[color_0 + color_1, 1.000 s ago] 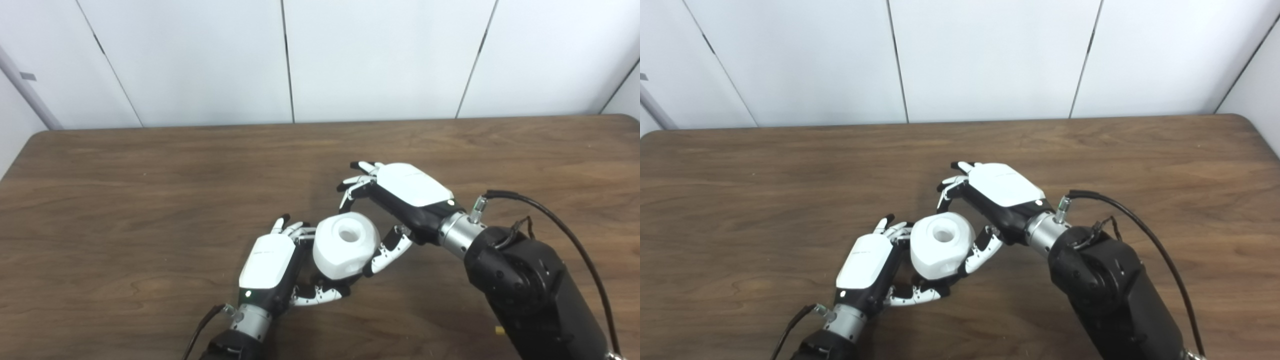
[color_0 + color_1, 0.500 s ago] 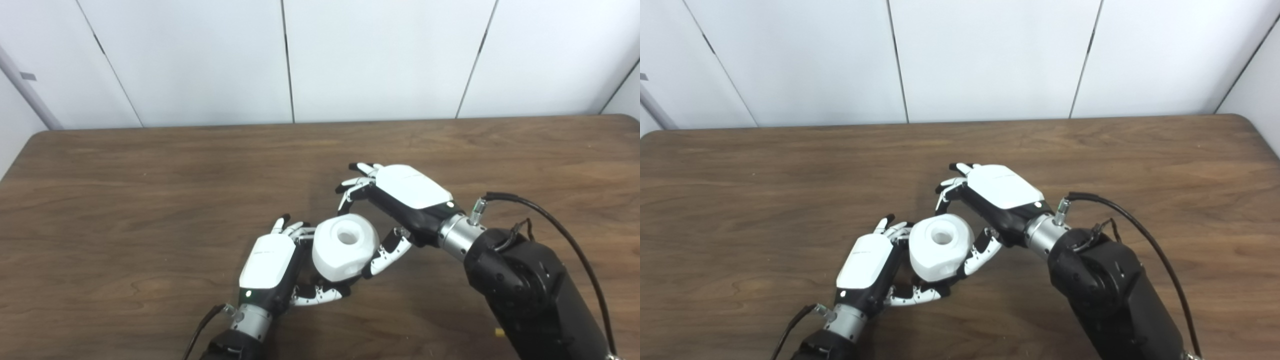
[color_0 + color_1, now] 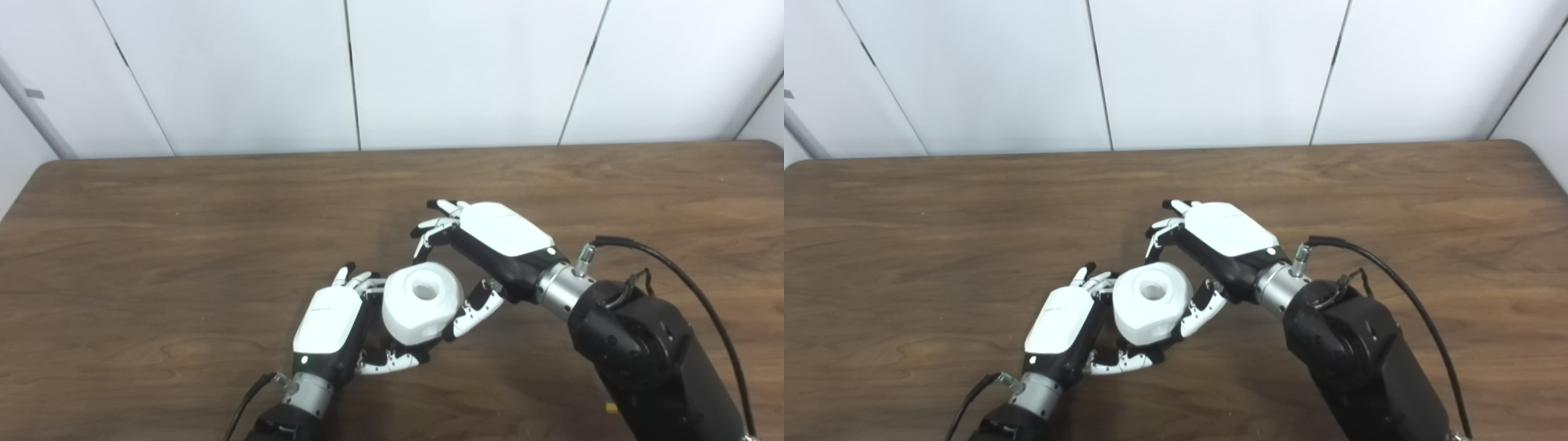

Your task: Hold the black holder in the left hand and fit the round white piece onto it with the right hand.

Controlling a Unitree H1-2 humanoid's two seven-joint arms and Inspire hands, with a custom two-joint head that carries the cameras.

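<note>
White plastic fills the middle of my view: the round white piece (image 3: 422, 301) sits near the front of the wooden table (image 3: 184, 245), a chunky, faceted drum with a round hole in its top face, which tips up toward the cameras. It is cradled between my two hands.

My left hand (image 3: 334, 327) comes in from the near edge, just left of the piece, with its white back turned up. Its fingers (image 3: 361, 280) reach round the far left side of the piece and its thumb (image 3: 389, 362) curls under the near side, so the hand is wrapped round the piece's lower part. Something dark shows under the piece by that thumb; I take it to be the black holder (image 3: 404, 354), but most of it is hidden, so I cannot tell its shape or how far the piece sits on it.

My right hand (image 3: 484, 245) comes in from the right, and its dark forearm (image 3: 649, 355) fills the near right corner. Its thumb (image 3: 471, 312) lies along the piece's right side and looks to be touching it. Its fingers (image 3: 432, 226) are curled and arch over the far side of the piece, with the nearest one's tip reaching down to its edge. So this hand holds the piece between its thumb and nearest finger.

Behind the table stands a pale panelled wall (image 3: 465, 67).
</note>
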